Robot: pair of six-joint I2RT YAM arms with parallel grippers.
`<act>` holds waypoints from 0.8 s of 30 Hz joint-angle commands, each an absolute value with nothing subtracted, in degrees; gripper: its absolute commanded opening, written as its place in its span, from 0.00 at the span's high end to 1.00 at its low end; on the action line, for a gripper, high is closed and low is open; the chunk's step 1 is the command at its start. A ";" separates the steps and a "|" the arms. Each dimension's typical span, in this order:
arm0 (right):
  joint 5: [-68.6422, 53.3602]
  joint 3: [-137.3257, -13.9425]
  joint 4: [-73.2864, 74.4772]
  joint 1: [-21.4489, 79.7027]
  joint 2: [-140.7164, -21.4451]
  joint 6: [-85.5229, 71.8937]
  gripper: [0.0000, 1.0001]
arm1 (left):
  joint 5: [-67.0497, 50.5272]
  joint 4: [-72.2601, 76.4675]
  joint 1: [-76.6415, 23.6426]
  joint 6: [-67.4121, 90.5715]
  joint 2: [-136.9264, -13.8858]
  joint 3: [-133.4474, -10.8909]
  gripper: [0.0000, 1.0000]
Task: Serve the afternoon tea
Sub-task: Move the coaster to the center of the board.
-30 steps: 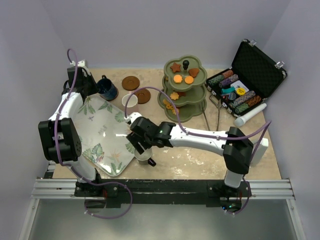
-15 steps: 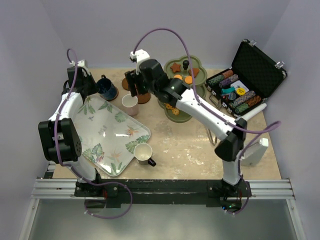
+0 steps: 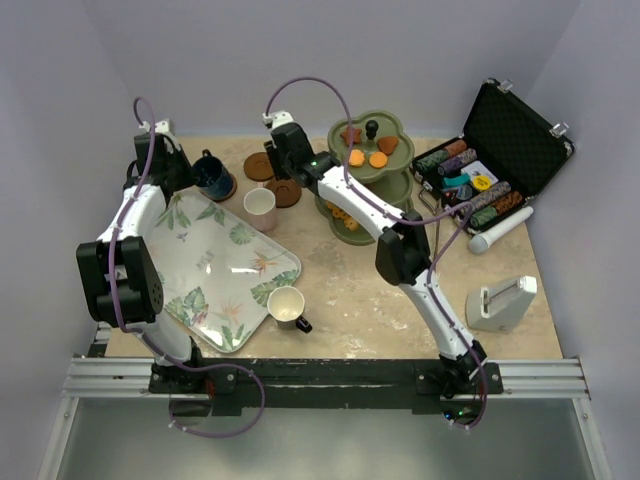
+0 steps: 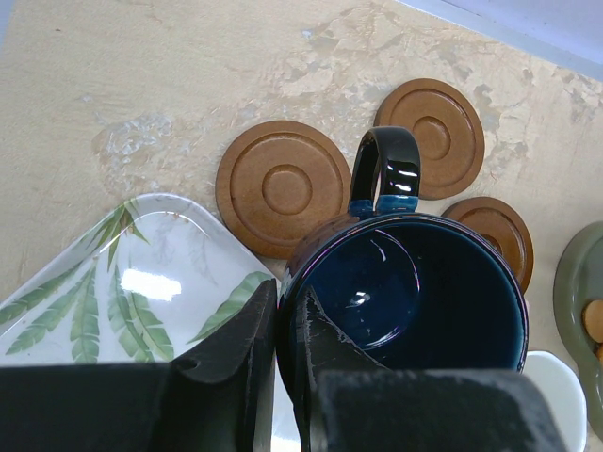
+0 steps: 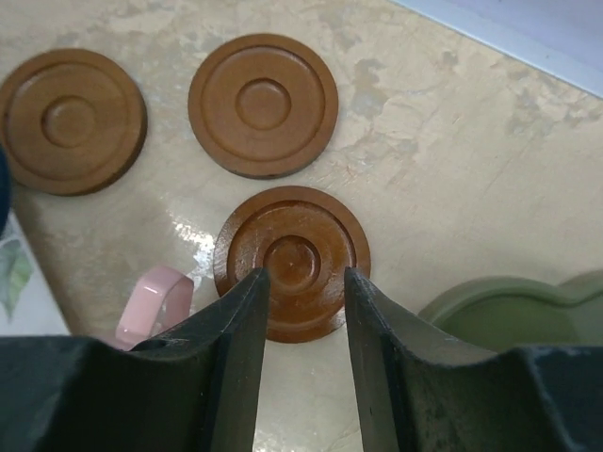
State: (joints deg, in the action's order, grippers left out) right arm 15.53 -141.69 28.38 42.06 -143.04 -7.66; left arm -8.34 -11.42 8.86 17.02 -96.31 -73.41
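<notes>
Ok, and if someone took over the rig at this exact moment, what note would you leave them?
Left gripper: shut on the navy cup's rim, at the tray's far corner.
Right gripper: open, fingers poised over the saucer nearest the stand, not gripping it.
Two more saucers lie beside it.
Pinkish-white cup stands on the table beside the tray; cream cup is at the tray's near corner.
Biscuits sit on the stand.
Done: no cup is clearly set on a saucer yet.
Left: pair the cups with saucers and serve.
</notes>
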 commanded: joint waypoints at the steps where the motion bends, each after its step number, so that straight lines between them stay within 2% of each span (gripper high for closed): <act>1: 17.49 -144.67 23.91 42.98 -144.13 -5.80 0.60 | -9.84 -5.80 8.53 18.72 -93.08 -74.62 1.00; 8: 18.72 -144.14 21.89 42.71 -148.18 -4.75 0.68 | -10.28 -5.98 8.53 18.90 -93.34 -74.62 1.00; 24: 16.17 -142.03 18.81 42.63 -153.63 -3.43 0.76 | -10.72 -6.06 8.53 19.07 -93.16 -74.88 1.00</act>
State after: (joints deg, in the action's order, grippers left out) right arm 16.95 -141.73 21.34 42.48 -152.51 -3.95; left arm -8.80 -11.44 8.86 17.21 -96.31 -73.38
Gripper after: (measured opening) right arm 0.246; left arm 0.143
